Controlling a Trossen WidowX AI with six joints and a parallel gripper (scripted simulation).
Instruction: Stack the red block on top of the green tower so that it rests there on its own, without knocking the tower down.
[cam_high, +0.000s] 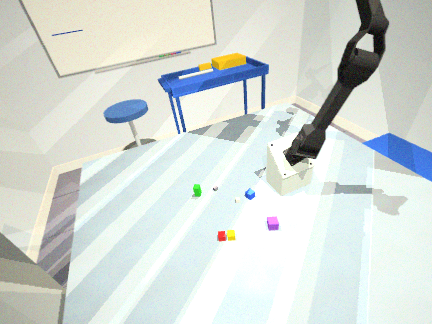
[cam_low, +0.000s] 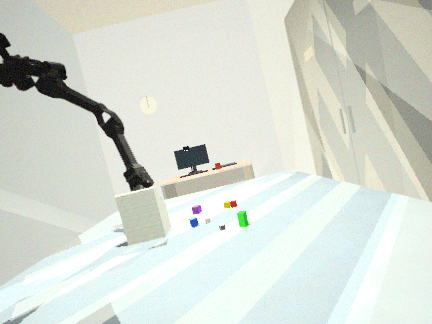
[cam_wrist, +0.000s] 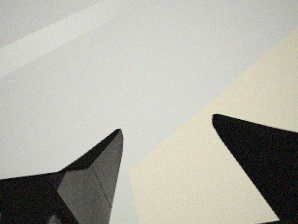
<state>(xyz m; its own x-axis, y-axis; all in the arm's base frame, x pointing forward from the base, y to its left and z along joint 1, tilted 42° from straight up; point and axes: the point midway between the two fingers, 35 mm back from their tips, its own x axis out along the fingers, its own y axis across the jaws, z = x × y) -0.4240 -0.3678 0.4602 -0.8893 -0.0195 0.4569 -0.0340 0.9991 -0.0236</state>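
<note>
The red block (cam_high: 221, 235) (cam_low: 233, 203) lies on the striped table top, touching a yellow block (cam_high: 231, 234) (cam_low: 226, 204). The green tower (cam_high: 197, 189) (cam_low: 242, 218) stands upright, apart from the red block, further towards the table's middle. My gripper (cam_wrist: 166, 126) is open and empty. Its two dark fingers show only in the wrist view, against bare wall and ceiling. The arm (cam_high: 350, 65) (cam_low: 75, 97) rises from its pale base box (cam_high: 290, 172) (cam_low: 142, 215), high above the table and far from the blocks.
A blue block (cam_high: 250, 193) (cam_low: 193, 222) and a purple block (cam_high: 272, 223) (cam_low: 196, 209) lie between the base and the red block. Two tiny bits (cam_high: 215, 188) (cam_high: 237, 200) lie near the green tower. A blue table (cam_high: 215, 77) and stool (cam_high: 126, 111) stand beyond the table.
</note>
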